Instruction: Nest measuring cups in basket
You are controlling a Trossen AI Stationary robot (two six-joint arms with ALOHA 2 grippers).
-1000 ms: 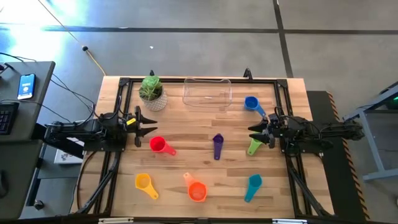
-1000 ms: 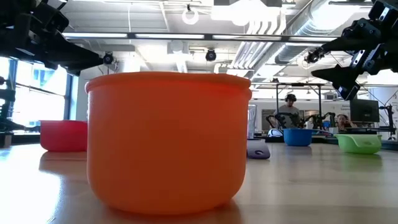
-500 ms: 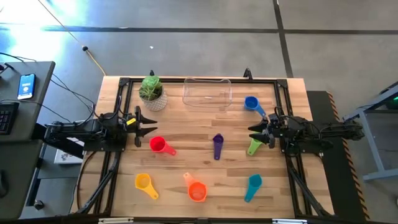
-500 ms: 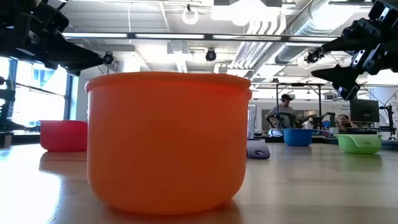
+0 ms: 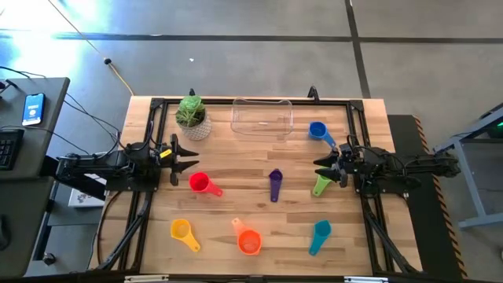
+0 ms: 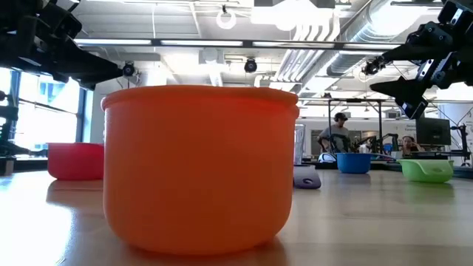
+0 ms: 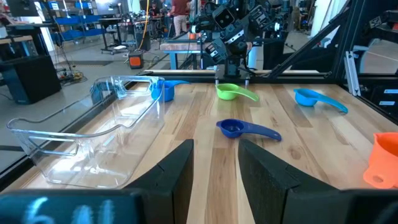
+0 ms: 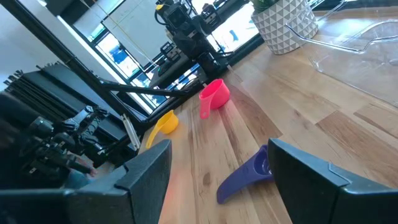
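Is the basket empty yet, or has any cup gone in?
Empty. The high view shows bare wood through the clear basket, and the left wrist view shows nothing inside it. All seven cups lie out on the table.

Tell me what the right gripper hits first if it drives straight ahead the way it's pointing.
Probably the left gripper: the purple measuring cup lies just ahead of the open right gripper, between the fingers' line in the right wrist view. Beyond it sits the red measuring cup. The right gripper is high enough to pass over both.

Left gripper (image 5: 191, 164) and right gripper (image 5: 317, 167) hover, jaws open, facing inward.
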